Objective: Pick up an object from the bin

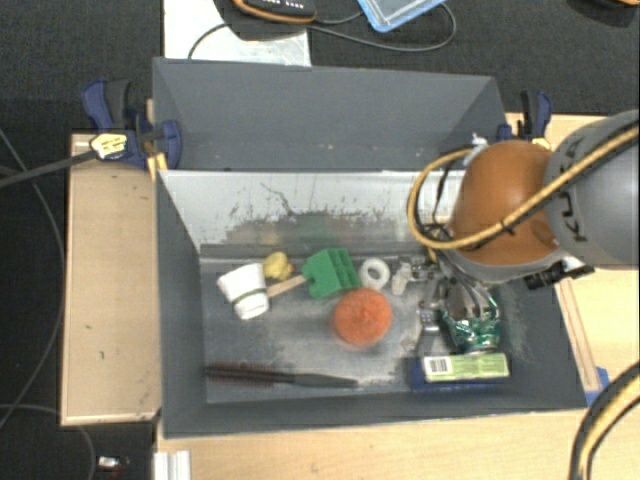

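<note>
My gripper (447,313) hangs low at the right side of the bin, under the arm's orange cover. Right below it lies a small green, shiny packet (472,331). Just in front of that, against the near wall, is a flat green and yellow box (462,368) with a barcode label. An orange ball (362,318) rests on the floor a little to the left of the gripper. A white ring (375,272) lies behind the ball. Whether anything sits in the gripper is hidden.
Further left lie a green brush with a wooden handle (328,272), a yellow lump (276,266) and a white cup (245,292) on its side. A long dark stick (278,375) runs along the near wall at the left.
</note>
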Action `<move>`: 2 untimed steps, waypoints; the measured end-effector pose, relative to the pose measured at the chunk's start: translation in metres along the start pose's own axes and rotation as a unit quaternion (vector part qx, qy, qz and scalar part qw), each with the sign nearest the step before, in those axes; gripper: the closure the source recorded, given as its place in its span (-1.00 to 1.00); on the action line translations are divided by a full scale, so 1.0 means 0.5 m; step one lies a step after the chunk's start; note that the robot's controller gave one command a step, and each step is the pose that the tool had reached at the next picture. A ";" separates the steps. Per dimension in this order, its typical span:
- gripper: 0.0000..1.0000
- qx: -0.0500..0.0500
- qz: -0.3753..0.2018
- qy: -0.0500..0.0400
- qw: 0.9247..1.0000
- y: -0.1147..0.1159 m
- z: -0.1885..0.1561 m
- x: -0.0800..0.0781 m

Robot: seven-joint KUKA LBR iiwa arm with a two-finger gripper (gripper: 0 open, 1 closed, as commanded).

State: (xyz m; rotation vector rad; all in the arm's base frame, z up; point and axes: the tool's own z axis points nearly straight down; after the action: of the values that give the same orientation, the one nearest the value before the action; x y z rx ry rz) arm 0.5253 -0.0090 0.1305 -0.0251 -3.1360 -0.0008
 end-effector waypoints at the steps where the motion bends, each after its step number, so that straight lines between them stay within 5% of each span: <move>1: -1.00 0.000 0.000 -0.004 1.000 0.000 -0.009 -0.003; 2: -1.00 0.000 -0.008 -0.006 1.000 0.103 0.095 0.054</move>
State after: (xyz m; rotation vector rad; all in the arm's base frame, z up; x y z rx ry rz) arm 0.4990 0.0429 0.0834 0.0010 -3.1474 -0.0011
